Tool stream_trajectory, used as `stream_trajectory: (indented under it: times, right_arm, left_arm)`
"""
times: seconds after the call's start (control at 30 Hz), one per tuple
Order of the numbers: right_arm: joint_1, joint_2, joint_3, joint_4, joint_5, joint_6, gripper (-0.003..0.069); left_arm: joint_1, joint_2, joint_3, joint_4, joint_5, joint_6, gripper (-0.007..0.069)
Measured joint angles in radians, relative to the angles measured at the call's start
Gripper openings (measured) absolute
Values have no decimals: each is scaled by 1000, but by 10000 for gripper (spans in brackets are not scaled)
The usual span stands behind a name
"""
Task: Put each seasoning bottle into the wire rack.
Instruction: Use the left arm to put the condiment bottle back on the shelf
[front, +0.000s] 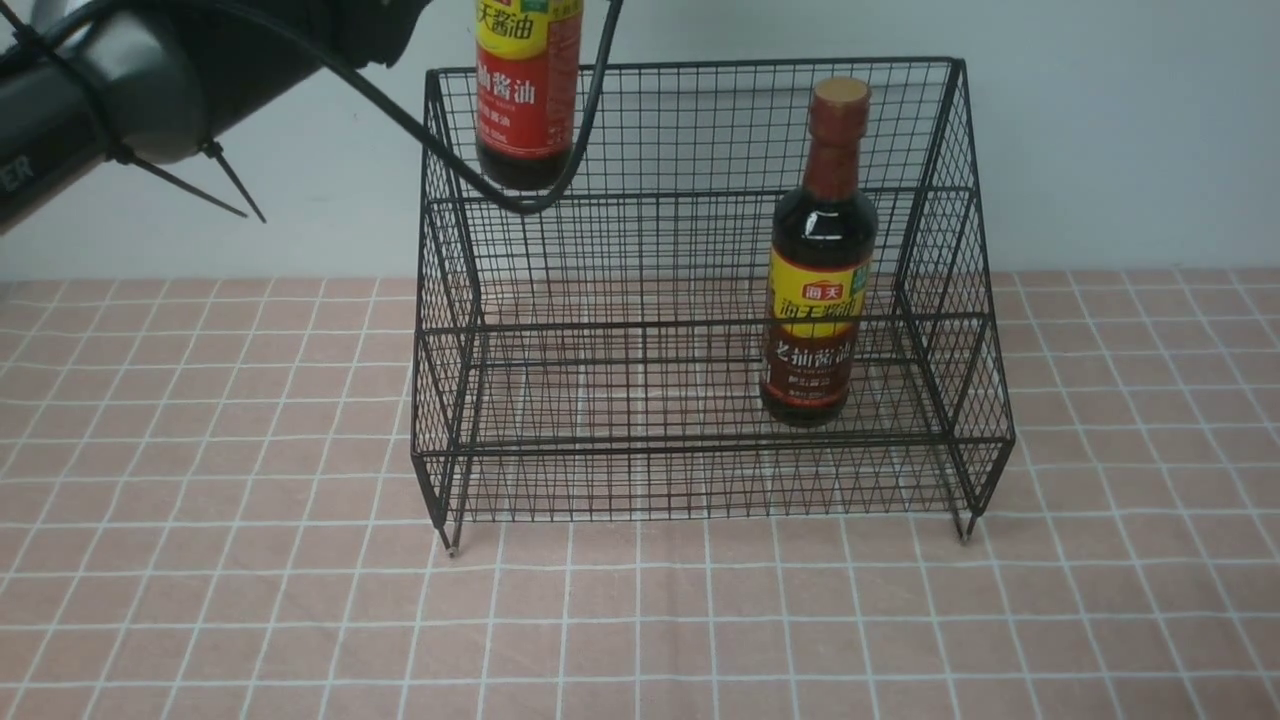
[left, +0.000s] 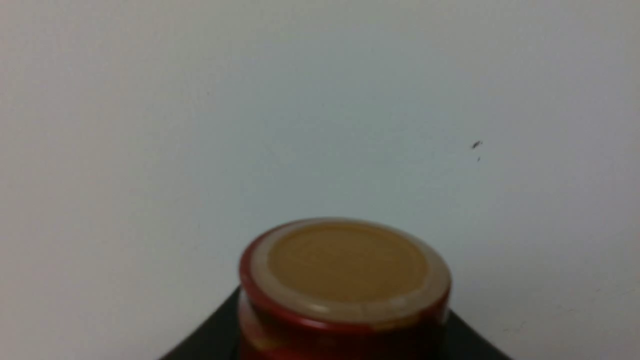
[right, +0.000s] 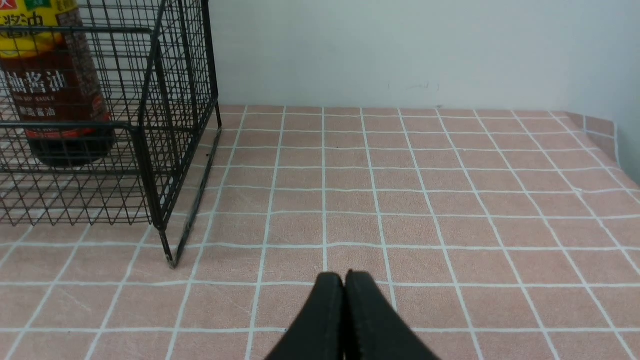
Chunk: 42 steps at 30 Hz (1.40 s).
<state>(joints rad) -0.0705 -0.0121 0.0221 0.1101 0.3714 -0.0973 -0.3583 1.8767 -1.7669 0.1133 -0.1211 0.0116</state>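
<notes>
The yellow-and-red label seasoning bottle (front: 525, 90) hangs upright in the air over the left part of the wire rack (front: 690, 65), its base about level with the upper tier's front rail. My left gripper (left: 345, 345) is shut on its neck below the tan cap (left: 345, 260); in the front view only the arm (front: 150, 80) shows. The yellow-and-brown label bottle (front: 815, 330) stands upright on the rack's lower tier at the right, and shows in the right wrist view (right: 50, 100). My right gripper (right: 344, 277) is shut and empty, low over the table to the right of the rack (right: 150, 150).
A pink tiled tablecloth (front: 640, 620) covers the table. A pale wall (front: 1100, 130) stands right behind the rack. A black cable (front: 560, 180) from the left arm loops down in front of the rack's upper left part. The table's right edge (right: 600, 130) shows in the right wrist view.
</notes>
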Motion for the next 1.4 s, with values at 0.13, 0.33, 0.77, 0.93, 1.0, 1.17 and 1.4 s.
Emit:
stream_trajectory:
  times: [0.13,0.33,0.77,0.93,1.0,1.17,1.4]
  right_arm:
    - [0,0,0,0,0,2,-15]
    - [0,0,0,0,0,3,-15]
    - [0,0,0,0,0,3,-15]
    - [0,0,0,0,0,4,-15]
    - [0,0,0,0,0,4,-15]
    - [0,0,0,0,0,4,-15]
    - [0,0,0,0,0,4,-15]
  left_arm:
    - [6,0,0,-3,3,1,256]
    - [5,24,0,-3,114,-36,256]
    - [5,59,0,-2,469,-203,256]
    - [6,59,0,4,504,-210,256]
    - [6,59,-1,6,508,-210,256]
    - [6,68,-1,6,545,-212,257]
    - [5,68,-8,0,567,-221,339]
